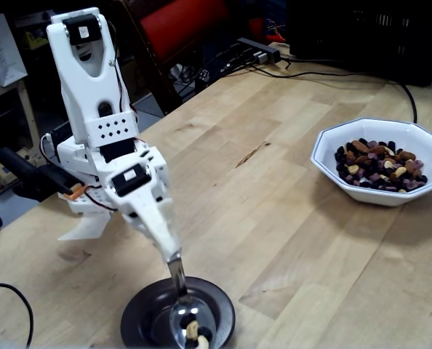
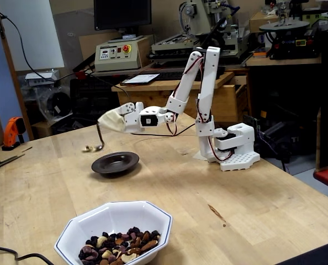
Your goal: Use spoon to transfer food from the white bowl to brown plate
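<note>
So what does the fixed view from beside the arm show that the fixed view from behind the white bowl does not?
Only the view beside the arm looks into the spoon and shows pale and dark food in it. Only the view behind the white bowl shows the spoon raised clear above the brown plate, and the workshop machines behind. Both show the gripper holding the spoon and the bowl partly filled.

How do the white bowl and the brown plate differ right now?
The white bowl is pale and eight-sided with a dark rim line; the brown plate is dark and round. The bowl is deeper and looks larger; the plate is shallow. The bowl holds a heap of food; the plate's centre looks bare, with the loaded spoon above it. Both sit upright on the wooden table.
</note>
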